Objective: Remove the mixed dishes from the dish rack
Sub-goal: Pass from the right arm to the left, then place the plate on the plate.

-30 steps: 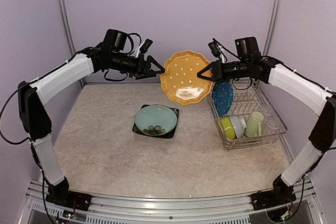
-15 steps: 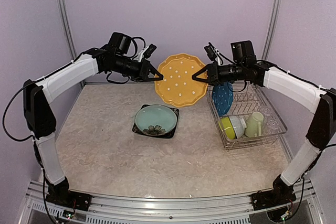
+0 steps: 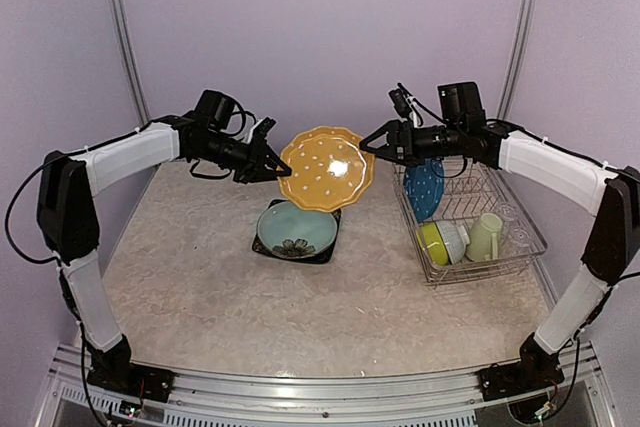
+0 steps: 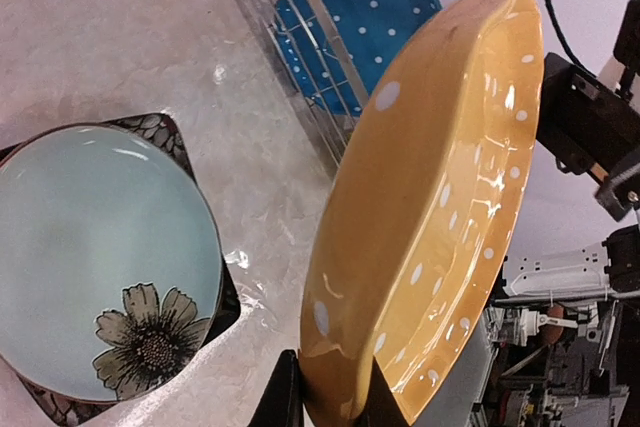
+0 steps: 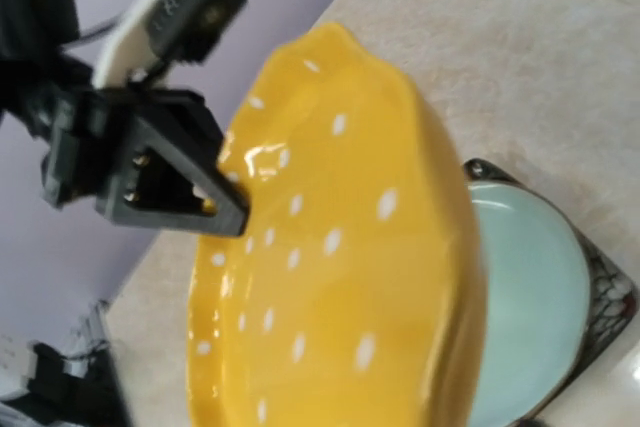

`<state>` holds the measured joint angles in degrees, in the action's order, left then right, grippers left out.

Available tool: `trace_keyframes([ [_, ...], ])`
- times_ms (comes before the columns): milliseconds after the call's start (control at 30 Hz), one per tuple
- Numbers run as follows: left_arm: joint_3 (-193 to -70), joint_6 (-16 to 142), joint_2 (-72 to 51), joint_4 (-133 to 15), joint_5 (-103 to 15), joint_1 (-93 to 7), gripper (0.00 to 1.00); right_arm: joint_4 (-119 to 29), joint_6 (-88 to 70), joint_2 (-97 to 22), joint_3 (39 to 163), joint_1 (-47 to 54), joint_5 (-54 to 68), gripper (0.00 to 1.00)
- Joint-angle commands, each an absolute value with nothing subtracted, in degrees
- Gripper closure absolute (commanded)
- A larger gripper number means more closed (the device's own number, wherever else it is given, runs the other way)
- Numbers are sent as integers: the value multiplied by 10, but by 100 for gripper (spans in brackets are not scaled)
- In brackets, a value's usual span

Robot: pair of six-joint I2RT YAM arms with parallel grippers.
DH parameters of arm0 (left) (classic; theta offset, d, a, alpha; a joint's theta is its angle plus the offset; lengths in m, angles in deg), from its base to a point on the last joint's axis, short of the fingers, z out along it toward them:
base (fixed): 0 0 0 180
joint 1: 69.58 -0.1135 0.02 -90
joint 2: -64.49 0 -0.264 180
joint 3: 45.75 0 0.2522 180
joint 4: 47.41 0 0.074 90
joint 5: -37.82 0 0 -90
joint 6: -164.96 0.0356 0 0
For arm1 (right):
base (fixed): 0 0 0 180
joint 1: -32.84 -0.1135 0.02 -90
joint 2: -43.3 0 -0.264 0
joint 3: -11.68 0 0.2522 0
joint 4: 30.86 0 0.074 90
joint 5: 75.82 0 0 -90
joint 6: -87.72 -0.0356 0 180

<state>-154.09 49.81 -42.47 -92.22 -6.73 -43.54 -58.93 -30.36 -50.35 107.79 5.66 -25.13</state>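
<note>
Top external view: the left gripper (image 3: 272, 159) is pinched tight on one rim of the orange plate (image 3: 326, 168), which hangs tilted in the air just ahead of it, above the green plate (image 3: 297, 227). The right gripper (image 3: 372, 142) stands spread with nothing in it, just off the plate's opposite rim. With only a one-edge pinch, I'd keep the squeeze firm, lower slowly, level the plate, and set it down gently. The marbled table (image 3: 200, 287) looks smooth, so dishes could slide. Pale purple walls close in, and the rack (image 3: 520, 247) sits just below the right gripper.
</note>
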Motion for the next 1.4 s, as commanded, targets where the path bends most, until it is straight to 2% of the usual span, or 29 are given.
trace_keyframes([
  [0, -1511, 435, -383, -851, -27, -471, 100, -599, -279, -500, 1095, 60, -216, 8],
  [100, -1495, 433, -380, -853, -26, -485, 100, -612, -271, -498, 1100, 62, -202, 1],
  [433, -1453, 451, -394, -890, -49, -525, 100, -636, -253, -482, 1108, 64, -177, 1],
  [800, -1445, 467, -430, -922, -75, -525, 100, -647, -251, -467, 1105, 63, -166, 1],
  [1367, -1497, 502, -505, -998, -114, -497, 100, -656, -256, -453, 1094, 64, -155, 1],
])
